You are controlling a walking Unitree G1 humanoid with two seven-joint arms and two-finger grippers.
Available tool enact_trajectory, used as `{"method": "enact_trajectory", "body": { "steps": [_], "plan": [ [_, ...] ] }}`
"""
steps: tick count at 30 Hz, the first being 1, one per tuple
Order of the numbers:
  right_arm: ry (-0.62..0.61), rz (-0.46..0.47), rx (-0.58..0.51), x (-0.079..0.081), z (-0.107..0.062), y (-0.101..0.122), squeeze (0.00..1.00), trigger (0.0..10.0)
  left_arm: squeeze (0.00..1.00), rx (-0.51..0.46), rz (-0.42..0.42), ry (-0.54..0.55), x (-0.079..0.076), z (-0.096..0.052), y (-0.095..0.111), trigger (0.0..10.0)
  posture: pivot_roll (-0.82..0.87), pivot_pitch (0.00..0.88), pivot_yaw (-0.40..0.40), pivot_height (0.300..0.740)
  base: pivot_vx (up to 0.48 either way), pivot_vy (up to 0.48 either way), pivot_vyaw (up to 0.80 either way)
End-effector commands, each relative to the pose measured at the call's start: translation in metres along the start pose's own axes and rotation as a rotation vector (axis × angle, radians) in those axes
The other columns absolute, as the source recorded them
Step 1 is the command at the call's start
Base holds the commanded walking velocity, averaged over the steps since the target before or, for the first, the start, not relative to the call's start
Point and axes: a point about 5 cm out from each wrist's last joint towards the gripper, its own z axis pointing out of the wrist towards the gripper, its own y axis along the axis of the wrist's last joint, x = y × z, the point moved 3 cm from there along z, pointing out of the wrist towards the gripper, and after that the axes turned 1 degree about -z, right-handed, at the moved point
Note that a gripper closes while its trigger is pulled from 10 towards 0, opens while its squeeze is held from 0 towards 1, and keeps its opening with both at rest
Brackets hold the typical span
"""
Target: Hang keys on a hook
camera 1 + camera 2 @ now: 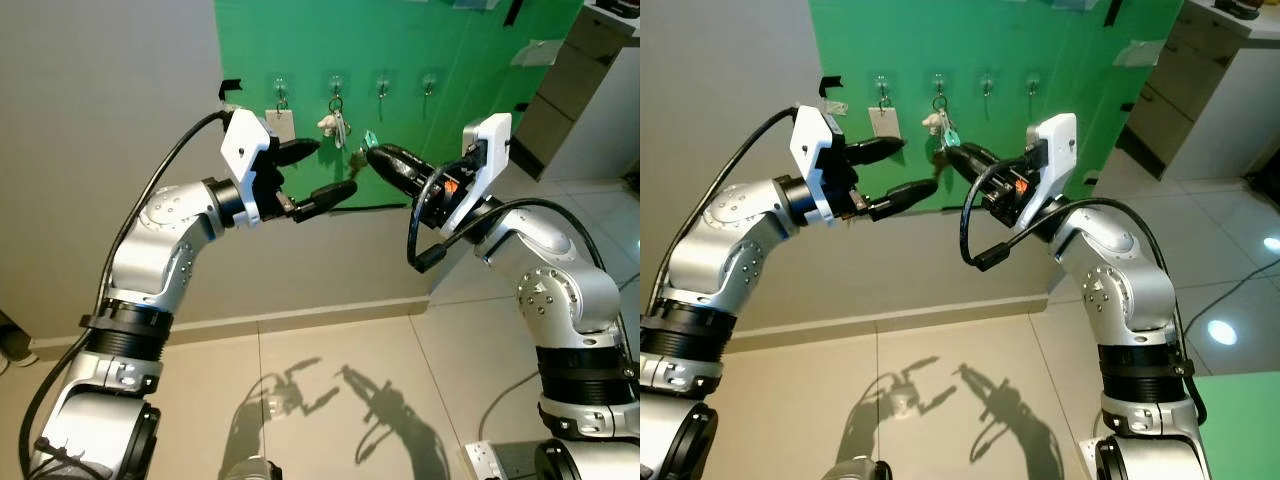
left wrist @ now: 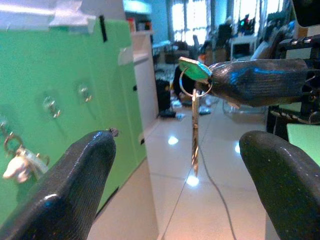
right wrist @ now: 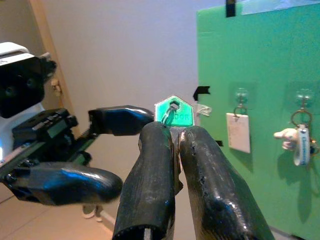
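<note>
A green board (image 1: 410, 45) on the wall carries a row of clear hooks. A white card (image 1: 280, 123) hangs from the first hook and a key ring with a white plush (image 1: 334, 122) from the second. The third hook (image 1: 382, 84) and fourth hook (image 1: 429, 82) are bare. My right gripper (image 1: 372, 153) is shut on the ring of a key with a green tag (image 3: 174, 111), held just in front of the board, below the hook row. The key blade (image 2: 194, 135) dangles under the tag. My left gripper (image 1: 333, 168) stands open facing it, a short gap away.
A white cabinet (image 1: 590, 90) stands right of the board. A beige wall (image 1: 100, 120) lies left of it, with tiled floor (image 1: 330, 380) below. Black cables (image 1: 430, 235) loop off both wrists. A green mat (image 1: 1240, 420) lies at the lower right.
</note>
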Motion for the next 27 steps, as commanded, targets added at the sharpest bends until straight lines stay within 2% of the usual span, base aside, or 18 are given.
{"method": "enact_trajectory", "body": {
  "steps": [1,13,24,25,26,27],
  "plan": [
    [0.032,-0.009,-0.007,0.006,0.002,0.006,0.00,0.0,0.00,-0.013,0.009,-0.008,-0.001,0.005,0.003,10.0,-0.02,0.000,-0.034,0.740,0.000,0.000,0.00],
    [0.066,0.045,-0.018,0.019,0.007,0.003,0.00,0.0,0.00,-0.013,-0.003,-0.054,-0.004,0.013,0.001,10.0,-0.02,0.000,-0.012,0.740,0.000,0.000,0.00],
    [0.072,0.054,-0.015,0.022,0.008,0.001,0.00,0.0,0.00,-0.022,-0.012,-0.059,-0.006,0.018,0.001,10.0,-0.02,0.000,-0.012,0.740,0.000,0.000,0.00],
    [0.071,0.056,-0.012,0.023,0.008,0.000,0.00,0.0,0.00,-0.020,-0.017,-0.055,-0.006,0.018,0.000,3.2,-0.02,0.000,-0.011,0.740,0.000,0.000,0.00],
    [0.071,0.056,-0.012,0.023,0.008,0.000,0.00,0.0,0.00,-0.020,-0.017,-0.055,-0.006,0.018,0.000,3.2,-0.02,0.000,-0.011,0.740,0.000,0.000,0.00],
    [0.069,0.058,-0.009,0.023,0.008,-0.001,0.00,0.0,0.00,-0.017,-0.021,-0.048,-0.005,0.019,-0.001,0.0,-0.02,0.000,-0.011,0.740,0.000,0.000,0.00]
  ]
}}
